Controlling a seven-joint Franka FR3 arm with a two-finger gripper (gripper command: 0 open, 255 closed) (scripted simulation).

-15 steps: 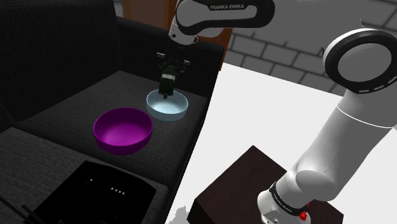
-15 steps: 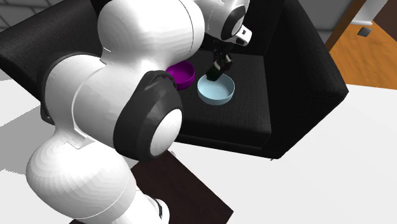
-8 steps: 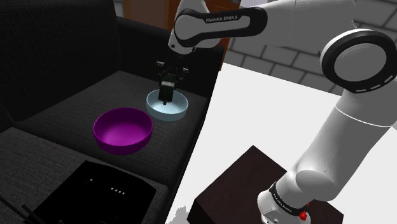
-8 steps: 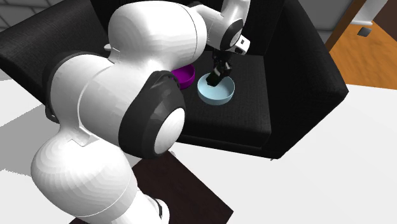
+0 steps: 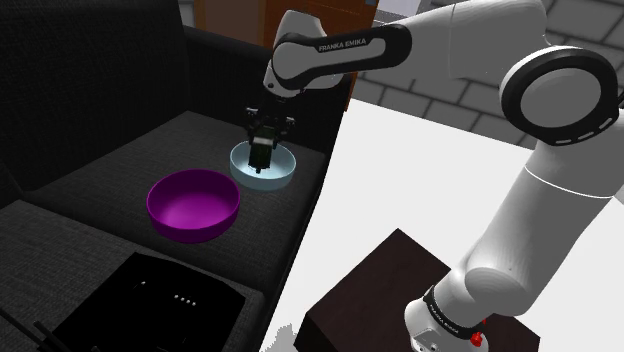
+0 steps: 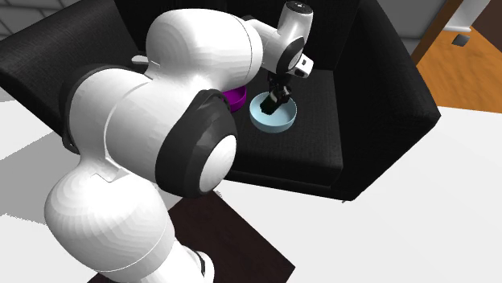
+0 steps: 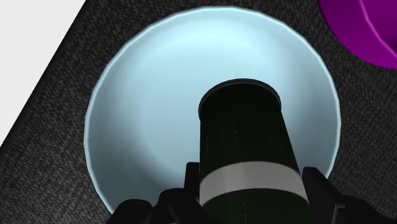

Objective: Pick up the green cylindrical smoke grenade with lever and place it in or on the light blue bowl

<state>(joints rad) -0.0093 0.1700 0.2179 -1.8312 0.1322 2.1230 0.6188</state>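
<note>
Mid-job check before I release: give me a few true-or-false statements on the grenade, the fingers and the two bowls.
1. The fingers are shut on the dark green cylinder with a white band. True.
2. The dark green cylinder hangs over the purple bowl. False: it is over the light blue bowl, pointing down into it.
3. Both bowls stand on a white table. False: they stand on a dark seat.
4. The purple bowl sits beside the light blue bowl, not stacked with it. True.
</note>
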